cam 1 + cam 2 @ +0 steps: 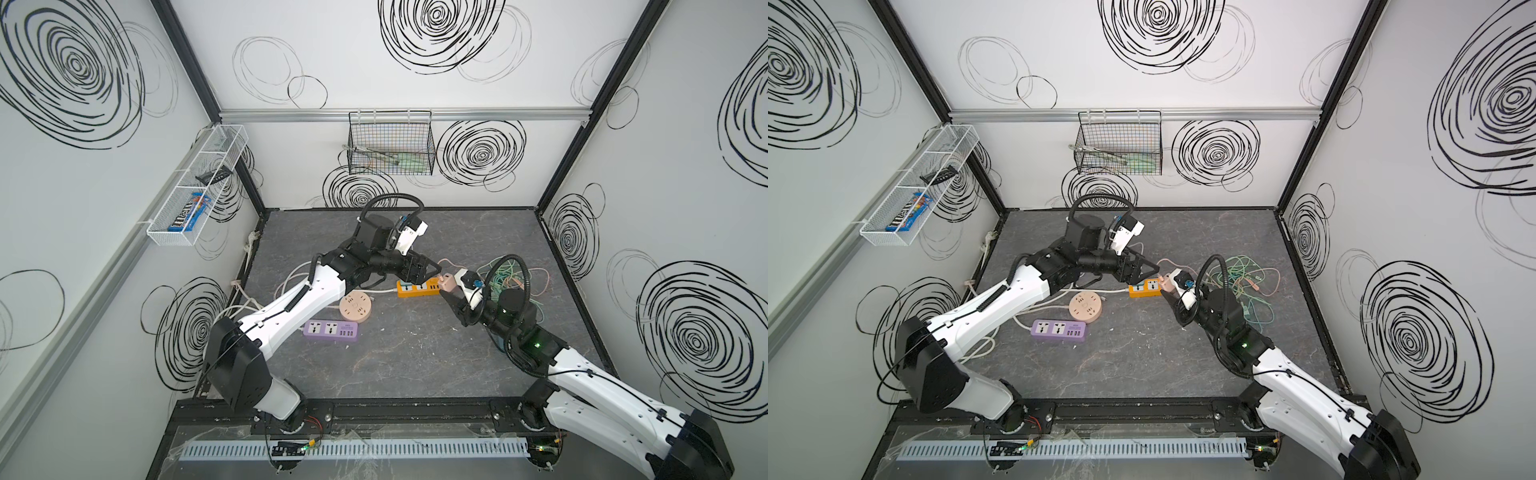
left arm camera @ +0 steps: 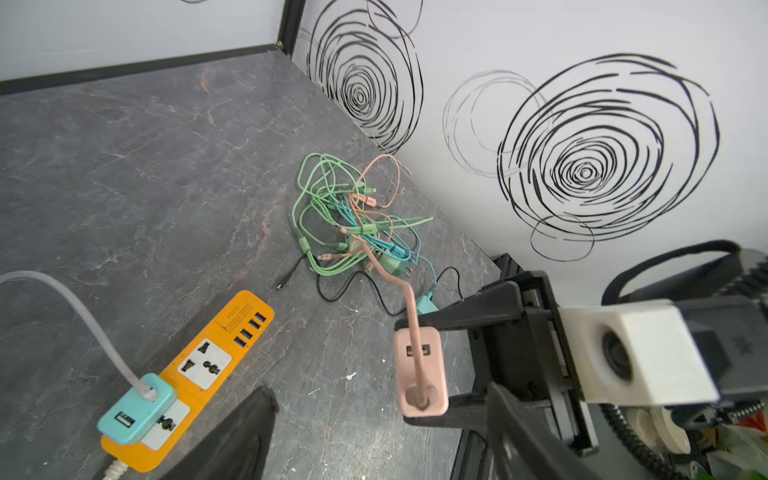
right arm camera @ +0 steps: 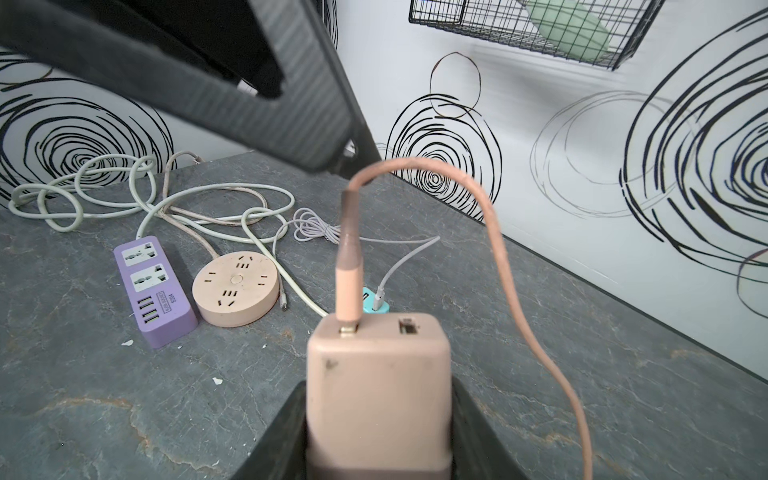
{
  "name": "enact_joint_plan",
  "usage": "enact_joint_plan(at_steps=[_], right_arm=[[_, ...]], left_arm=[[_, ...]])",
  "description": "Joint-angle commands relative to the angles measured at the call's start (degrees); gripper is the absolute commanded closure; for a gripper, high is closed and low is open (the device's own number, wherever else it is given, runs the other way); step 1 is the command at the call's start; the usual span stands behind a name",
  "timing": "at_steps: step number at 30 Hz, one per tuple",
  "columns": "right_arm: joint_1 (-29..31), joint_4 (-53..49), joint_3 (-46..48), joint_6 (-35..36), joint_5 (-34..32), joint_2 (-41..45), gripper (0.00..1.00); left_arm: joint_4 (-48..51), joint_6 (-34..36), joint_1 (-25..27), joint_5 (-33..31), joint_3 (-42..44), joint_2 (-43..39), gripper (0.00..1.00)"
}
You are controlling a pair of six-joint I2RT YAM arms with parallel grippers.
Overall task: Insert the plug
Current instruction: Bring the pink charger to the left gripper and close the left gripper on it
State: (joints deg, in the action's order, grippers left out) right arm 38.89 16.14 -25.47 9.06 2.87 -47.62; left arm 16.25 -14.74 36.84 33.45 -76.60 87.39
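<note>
Status at this frame: pale pink rectangular charger plug (image 3: 378,386) was seen clamped on two sides by the right gripper (image 2: 419,370), USB face pointing away from the wrist. Matching pink braided cable (image 3: 508,270) was plugged into one of its two USB ports and was looped over to the tangle of green, teal and pink cables (image 2: 353,224) near the right wall. Prongs could not be seen in any view.

Plug was held off the dark grey marbled tabletop (image 1: 415,353), just beside the USB end of the orange rectangular power strip (image 2: 187,382), not yet seated in it. One universal socket (image 2: 203,363) on the strip was unoccupied. The other was taken by a teal square adapter (image 2: 135,409) with a white cable (image 2: 83,316) in it.

Left gripper (image 2: 380,390) was spread wide with nothing held. One black finger (image 3: 208,104) was seen close above the bend of the pink cable; contact could not be confirmed.

Purple rectangular power strip (image 3: 151,291) and round beige socket hub (image 3: 236,291) were found side by side on the table, on the left arm's side of the orange strip.
</note>
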Motion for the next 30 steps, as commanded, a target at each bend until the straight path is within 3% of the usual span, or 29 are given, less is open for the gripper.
enact_joint_plan(at_steps=[1, 22, 24, 27, 30], right_arm=[[0.9, 6.0, 0.5, 4.5, -1.1, 0.9, 0.86], [3.4, 8.7, 1.6, 7.7, -2.4, 1.3, 0.83], [3.5, 8.7, 1.6, 7.7, -2.1, 1.4, 0.83], [3.6, 8.6, 1.5, 7.8, -2.2, 1.1, 0.82], [3.6, 7.8, 1.3, 6.3, -4.1, 0.9, 0.64]], left_arm=[[1.2, 1.2, 1.6, 3.7, -2.5, 1.4, 0.19], [8.7, 4.5, 3.4, 9.7, -7.7, 7.3, 0.57], [8.7, 4.5, 3.5, 10.5, -7.8, 7.6, 0.64], [8.4, 4.2, 3.6, 10.2, -7.9, 7.8, 0.85], [6.9, 3.9, 3.4, 7.3, -7.0, 6.7, 1.00]])
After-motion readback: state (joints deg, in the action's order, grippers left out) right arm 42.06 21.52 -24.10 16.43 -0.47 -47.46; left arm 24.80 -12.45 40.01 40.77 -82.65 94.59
